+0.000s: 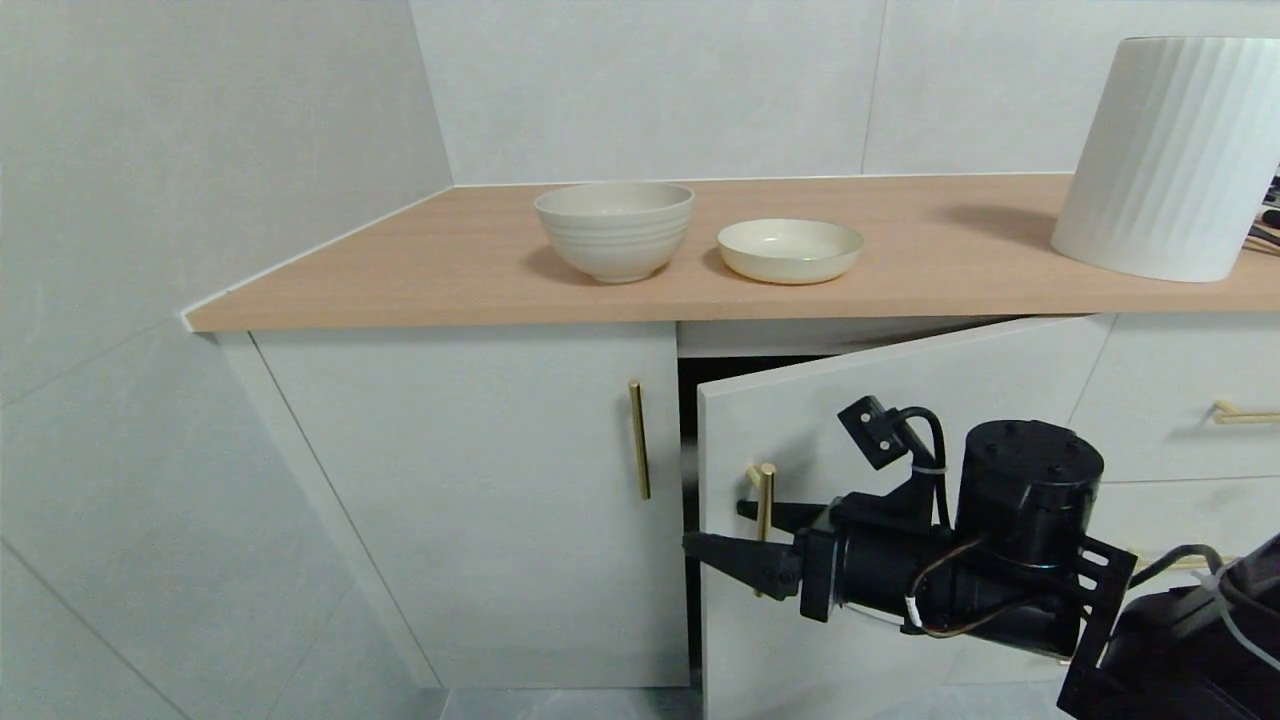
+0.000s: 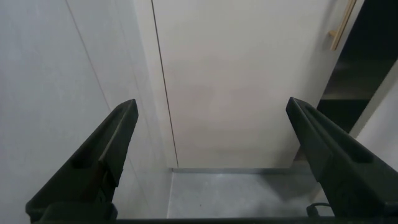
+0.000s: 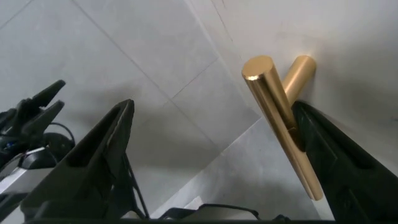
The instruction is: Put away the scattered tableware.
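A cream bowl (image 1: 614, 229) and a shallow cream plate (image 1: 790, 249) stand side by side on the wooden counter (image 1: 400, 275). Below them the right cabinet door (image 1: 900, 400) is ajar, with a dark gap at its left edge. My right gripper (image 1: 718, 528) is open at that door's brass handle (image 1: 764, 500). In the right wrist view the handle (image 3: 280, 118) lies between the fingers of the right gripper (image 3: 212, 109), close to one of them. My left gripper (image 2: 211, 106) is open and holds nothing, low in front of the closed left cabinet door (image 2: 236, 81).
The closed left door has a vertical brass handle (image 1: 639, 440). A tall white ribbed container (image 1: 1170, 150) stands at the counter's right end. Drawers with a brass handle (image 1: 1245, 412) are to the right of the open door. A tiled wall closes off the left side.
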